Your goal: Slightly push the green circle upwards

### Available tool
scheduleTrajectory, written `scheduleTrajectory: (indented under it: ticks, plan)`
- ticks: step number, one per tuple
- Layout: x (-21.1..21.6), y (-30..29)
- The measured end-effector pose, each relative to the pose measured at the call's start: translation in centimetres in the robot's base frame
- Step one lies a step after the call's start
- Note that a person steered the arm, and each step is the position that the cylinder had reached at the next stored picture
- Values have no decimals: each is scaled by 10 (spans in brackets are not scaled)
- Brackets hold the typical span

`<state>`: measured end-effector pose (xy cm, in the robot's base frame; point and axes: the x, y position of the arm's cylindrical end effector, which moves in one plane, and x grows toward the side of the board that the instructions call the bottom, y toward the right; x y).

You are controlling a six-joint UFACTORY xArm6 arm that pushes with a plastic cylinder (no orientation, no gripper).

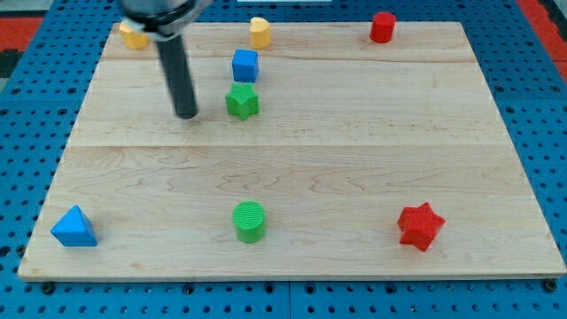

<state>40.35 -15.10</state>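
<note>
A wooden board (354, 159) lies on a blue pegboard (35, 97) and carries eight blocks. The rod (177, 75) descends from the view's top left, and my tip (187, 115) rests on the board in its upper left part. The arm has no pincer, so no opening or closing state applies; the tip touches no block.

The green circle (249, 221) stands near the board's bottom edge, a little left of centre, well apart from the tip, which lies far above it and slightly to its left.

Nearest the tip is the green star (242, 101), just to its right, with a gap between them. The blue cube (244, 65) sits directly above the star, close to it. A yellow block (259, 32) stands at the top edge above the cube; another yellow block (133, 35) lies at the top left corner, partly behind the rod's upper part. A red cylinder (382, 27) occupies the top right. The red star (419, 226) lies at lower right, and the blue triangle (73, 228) at lower left.
</note>
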Motion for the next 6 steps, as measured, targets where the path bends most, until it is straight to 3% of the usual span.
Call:
scheduleTrajectory:
  ticks: [2,3,4,6]
  plan:
    - [160,5]
    - [213,31]
    - [205,79]
    - [151,85]
